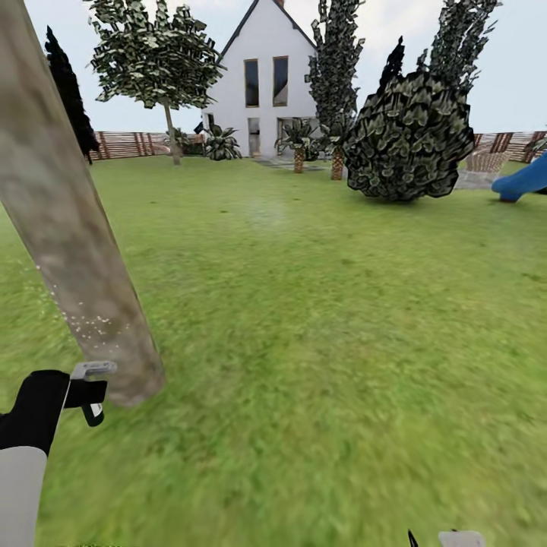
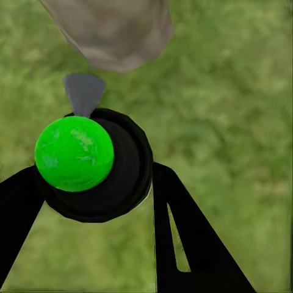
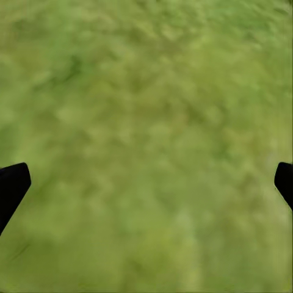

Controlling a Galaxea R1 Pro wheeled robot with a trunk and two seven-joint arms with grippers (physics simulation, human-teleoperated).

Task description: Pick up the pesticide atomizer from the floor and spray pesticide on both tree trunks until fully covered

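The left gripper (image 2: 91,201) pinches the pesticide atomizer (image 2: 91,162) by its dark body, nozzle aimed at the tree trunk (image 1: 72,251) just beside it. The bottle looks light, rigid and smooth-sided; hold mid-body, below the head. The right gripper (image 3: 146,183) is spread over grass.

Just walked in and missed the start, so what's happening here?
A two-armed robot stands on a garden lawn close to a thick tree trunk. Its left hand is shut on the pesticide atomizer, with the nozzle aimed at the trunk's base. Whitish specks dot the lower trunk, which looks like spray. The right hand hangs open over bare grass, holding nothing. A house and fence lie beyond.
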